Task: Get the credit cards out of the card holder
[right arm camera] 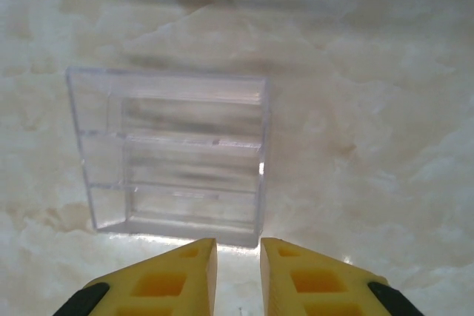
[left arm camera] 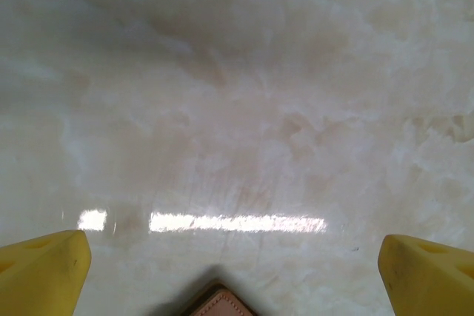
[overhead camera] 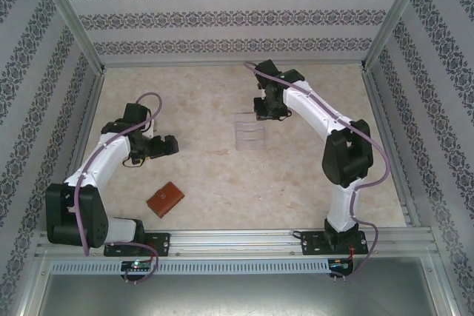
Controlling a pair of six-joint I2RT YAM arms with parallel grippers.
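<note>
The card holder (overhead camera: 165,199) is a small reddish-brown leather case lying closed on the table at the near left. One stitched corner of the card holder (left arm camera: 222,306) shows at the bottom edge of the left wrist view. The credit cards are hidden. My left gripper (overhead camera: 169,146) hovers beyond the case, and in its own view the left gripper (left arm camera: 233,246) stands wide open over bare table. My right gripper (overhead camera: 264,114) is at the far middle. In its wrist view the right gripper (right arm camera: 237,246) has a narrow gap between its yellow fingers, with nothing in it.
A clear acrylic tiered stand (overhead camera: 249,132) sits at the middle of the table, and in the right wrist view the stand (right arm camera: 174,157) lies just ahead and left of the fingertips. Patterned walls and metal frame posts enclose the marble-look tabletop (overhead camera: 222,183).
</note>
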